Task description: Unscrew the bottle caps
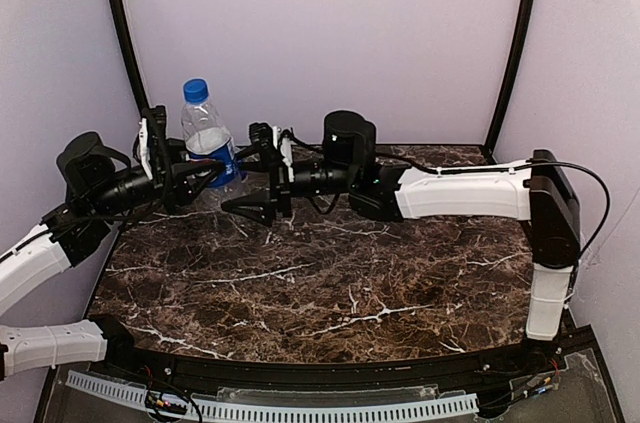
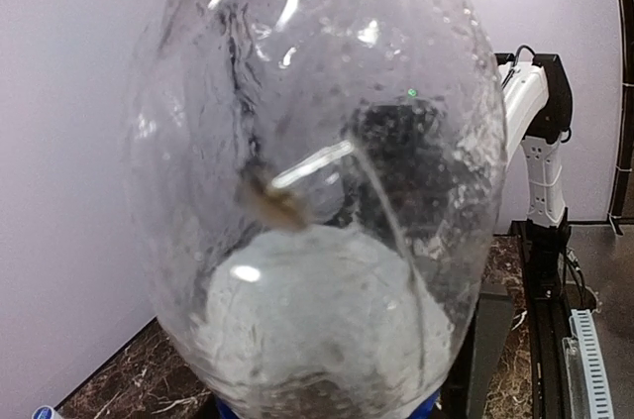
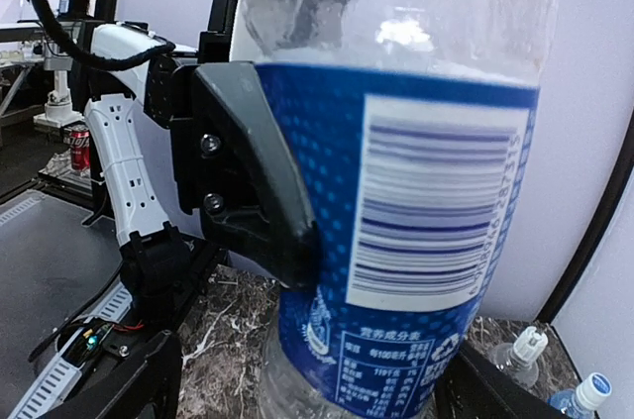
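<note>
Top external view: the left pincer [image 1: 205,173] is pinching the blue-label bottle [image 1: 210,138], meeting it at label height. The bottle stands upright between the two pincers. Its blue cap [image 1: 196,90] sits on the neck, well above both of them. The right pincer [image 1: 243,203] is just on the far side of the bottle from the left pincer, slightly lower, near the bottle's label. Its fingers are spread and point toward the left pincer. The bottle's base is clear of the bench [image 1: 330,273].

Right wrist view: the printed label fills the space ahead of the right pincer. That pincer's own fingers show only at the lower corners, wide apart, with the bottle between them. Contact with the plastic cannot be made out. One black finger [image 3: 253,171] of the left pincer presses flat against the edge of the label, and its partner is hidden behind the bottle. Past the right pincer, low against the wall, two more bottles stand on the bench. One has a white cap [image 3: 527,343] and the other a second blue cap [image 3: 596,386]. Both are well apart from the pinched bottle.

Left wrist view: the bottle's clear upper body, beaded with droplets, sits directly in front of the left pincer and hides its fingers.
</note>
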Controlling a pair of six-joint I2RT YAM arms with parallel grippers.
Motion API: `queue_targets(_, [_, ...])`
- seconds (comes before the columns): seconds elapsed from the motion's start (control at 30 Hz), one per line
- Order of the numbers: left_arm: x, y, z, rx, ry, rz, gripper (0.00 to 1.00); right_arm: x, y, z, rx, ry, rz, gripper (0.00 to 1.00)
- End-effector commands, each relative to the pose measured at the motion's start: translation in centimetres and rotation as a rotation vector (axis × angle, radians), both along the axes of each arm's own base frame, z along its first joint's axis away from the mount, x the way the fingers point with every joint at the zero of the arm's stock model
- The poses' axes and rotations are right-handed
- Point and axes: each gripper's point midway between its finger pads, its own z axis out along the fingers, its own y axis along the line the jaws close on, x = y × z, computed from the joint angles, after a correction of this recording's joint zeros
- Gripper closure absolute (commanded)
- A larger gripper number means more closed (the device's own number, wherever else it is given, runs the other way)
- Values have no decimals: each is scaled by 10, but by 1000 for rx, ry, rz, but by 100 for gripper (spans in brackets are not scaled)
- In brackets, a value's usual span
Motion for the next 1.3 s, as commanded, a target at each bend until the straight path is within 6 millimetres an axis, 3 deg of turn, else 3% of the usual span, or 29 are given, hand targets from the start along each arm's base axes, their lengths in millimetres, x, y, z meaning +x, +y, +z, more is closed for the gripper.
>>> queue_targets(0.0, [21, 16, -17, 90, -21, 171, 65, -3, -33, 35, -46, -54, -78, 13])
queue_targets(0.1, [37, 27, -36, 184, -39, 285, 64, 12, -47, 45, -145, 1, -217, 14])
queue_targets(0.2, [58, 44, -54, 258, -40, 430, 66, 34, -56, 48, -267, 163, -407, 20])
queue_targets(0.33, [70, 50, -70, 346, -52, 506, 69, 47, -58, 56, -292, 288, -578, 29])
queue_targets(0.53, [71, 44, -88, 456, -72, 506, 69, 39, -46, 77, -255, 301, -609, 32])
queue_targets(0.8, [67, 37, -97, 486, -74, 467, 69, 49, -27, 81, -241, 292, -615, 44])
queue_targets(1.13, [63, 33, -96, 478, -83, 440, 69, 66, -20, 67, -268, 315, -645, 49])
queue_targets(1.27, [64, 32, -94, 472, -87, 437, 69, 62, -19, 63, -281, 341, -593, 64])
